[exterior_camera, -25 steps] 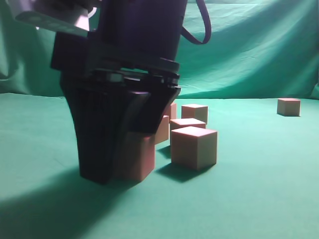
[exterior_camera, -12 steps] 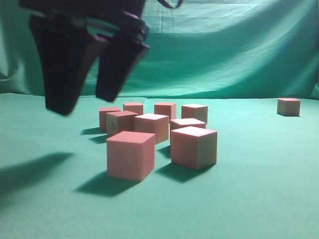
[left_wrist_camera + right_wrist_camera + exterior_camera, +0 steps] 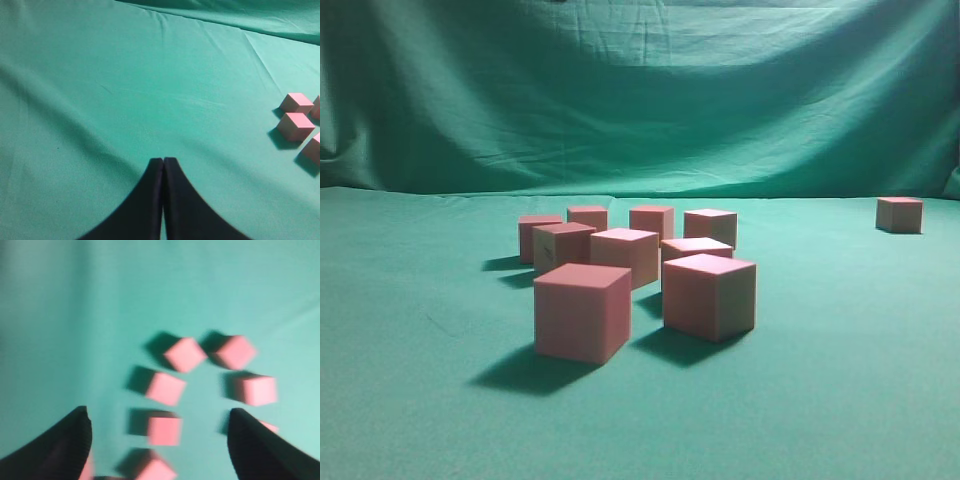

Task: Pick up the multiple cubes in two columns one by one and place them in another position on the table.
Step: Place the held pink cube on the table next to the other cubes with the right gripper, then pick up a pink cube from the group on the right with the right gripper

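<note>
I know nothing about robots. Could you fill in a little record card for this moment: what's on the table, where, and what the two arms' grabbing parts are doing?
surface: table covered in green cloth
cluster: nine cubes in view grouped near the middle, in two rough columns; the nearest cube stands in front
stray: a lone cube far right, apart from the rest
left end effector: fingers pressed together, holding nothing, over bare cloth beside the cubes
right end effector: fingers spread wide, empty, above the cluster
exterior view: no arm visible
image quality: right wrist view blurred
</note>
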You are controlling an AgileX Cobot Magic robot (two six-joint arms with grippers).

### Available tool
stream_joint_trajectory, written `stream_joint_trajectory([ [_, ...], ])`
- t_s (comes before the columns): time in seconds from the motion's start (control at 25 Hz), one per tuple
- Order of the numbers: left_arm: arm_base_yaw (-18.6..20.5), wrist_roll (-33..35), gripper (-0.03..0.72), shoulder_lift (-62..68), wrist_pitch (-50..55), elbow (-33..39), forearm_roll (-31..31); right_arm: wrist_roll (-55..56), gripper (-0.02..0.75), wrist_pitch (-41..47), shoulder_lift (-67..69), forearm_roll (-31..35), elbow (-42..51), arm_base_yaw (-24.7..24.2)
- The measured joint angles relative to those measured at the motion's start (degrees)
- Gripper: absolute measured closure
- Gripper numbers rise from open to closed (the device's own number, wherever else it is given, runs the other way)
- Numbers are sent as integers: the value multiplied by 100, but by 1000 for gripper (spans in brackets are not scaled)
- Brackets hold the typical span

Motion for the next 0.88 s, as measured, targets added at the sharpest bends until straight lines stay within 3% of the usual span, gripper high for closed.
stream_joint_trajectory([
  [0.16, 0, 0, 688, 0, 0, 0, 0, 826, 244, 108, 0, -1252, -288, -286],
  [0.32, 0, 0, 688, 0, 0, 0, 0, 1627, 244, 126, 22, -1697, -288, -1199],
  [0.48, 0, 0, 688, 0, 0, 0, 0, 2084, 218, 135, 125, -1612, -288, -2359],
  [0.64, 0, 0, 688, 0, 0, 0, 0, 2249, 218, 139, 313, -1117, -303, -3404],
  [0.88, 0, 0, 688, 0, 0, 0, 0, 2248, 218, 139, 957, -423, -302, -4326],
])
